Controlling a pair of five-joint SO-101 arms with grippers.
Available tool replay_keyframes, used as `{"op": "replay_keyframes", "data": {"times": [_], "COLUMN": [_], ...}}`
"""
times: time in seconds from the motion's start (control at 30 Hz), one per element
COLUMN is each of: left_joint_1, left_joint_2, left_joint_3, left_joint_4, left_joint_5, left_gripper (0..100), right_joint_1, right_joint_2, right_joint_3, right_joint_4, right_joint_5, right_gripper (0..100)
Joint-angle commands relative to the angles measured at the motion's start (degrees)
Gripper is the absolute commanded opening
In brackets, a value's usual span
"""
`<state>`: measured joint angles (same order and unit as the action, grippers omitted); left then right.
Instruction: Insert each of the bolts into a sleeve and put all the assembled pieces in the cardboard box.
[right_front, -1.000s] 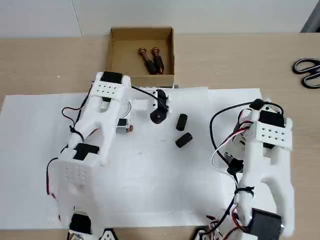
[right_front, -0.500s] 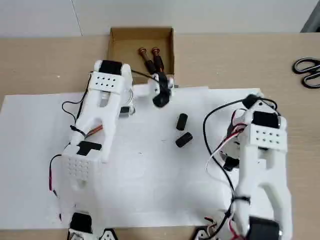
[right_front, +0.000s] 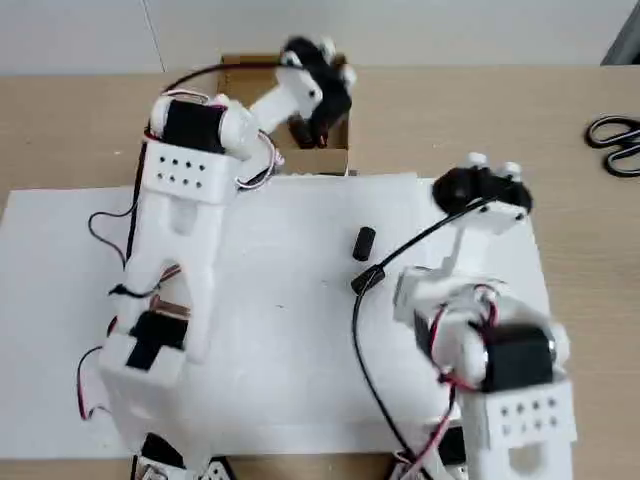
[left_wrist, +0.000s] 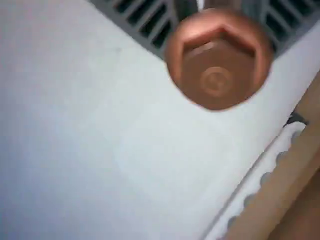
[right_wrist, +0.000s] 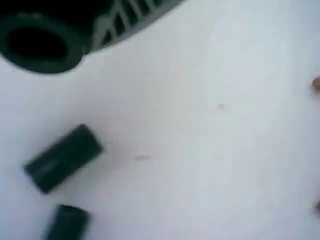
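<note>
My left gripper (right_front: 315, 88) hangs over the white sheet, just in front of the cardboard box (right_front: 310, 158) at the back. In the left wrist view this gripper (left_wrist: 220, 20) is shut on a bolt (left_wrist: 219, 60); its copper hex head faces the camera and its shank is hidden. My right gripper (right_front: 478, 190) is raised over the right part of the white sheet (right_front: 280, 350). Close up, it (right_wrist: 55, 30) is shut on a black sleeve (right_wrist: 39, 46) with its bore open to view. Two loose black sleeves (right_front: 364, 241) (right_front: 368, 279) lie mid-sheet, and show again as one sleeve (right_wrist: 62, 157) and another (right_wrist: 67, 222).
Scissors (right_front: 615, 140) lie on the wooden table at the far right. A black cable (right_front: 365, 330) from the right arm trails across the sheet near the loose sleeves. Most of the box's inside is hidden by the left arm.
The left arm swung from the white sheet up and back until its wrist came over the box. The right arm rose, and its gripper lifted above the sheet's right side.
</note>
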<state>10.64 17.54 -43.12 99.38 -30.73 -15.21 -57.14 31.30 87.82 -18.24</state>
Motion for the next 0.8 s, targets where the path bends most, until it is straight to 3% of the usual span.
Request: {"op": "replay_keyframes", "data": {"times": [0.0,0.13,0.37,0.63,0.77], "left_joint_1": [0.2,0.4,2.9,2.8,3.2], "left_joint_2": [-10.1,-18.2,-35.4,-55.7,-67.1], "left_joint_3": [-0.7,3.5,11.4,32.9,48.0], "left_joint_4": [1.1,1.1,0.5,-4.2,-11.3], "left_joint_5": [6.2,8.7,19.5,37.8,50.1], "left_gripper": [0,0,0,0,0], "right_joint_1": [-3.0,-5.4,-8.0,-8.0,-8.0], "right_joint_2": [-5.2,-10.2,-19.2,-25.0,-27.6], "right_joint_3": [-0.6,-0.6,-0.3,-0.3,1.0], "right_joint_4": [0.1,0.1,1.5,7.2,6.5], "right_joint_5": [4.4,8.8,14.1,14.1,14.3], "right_gripper": [0.2,0.2,0.2,0.2,0.2]}}
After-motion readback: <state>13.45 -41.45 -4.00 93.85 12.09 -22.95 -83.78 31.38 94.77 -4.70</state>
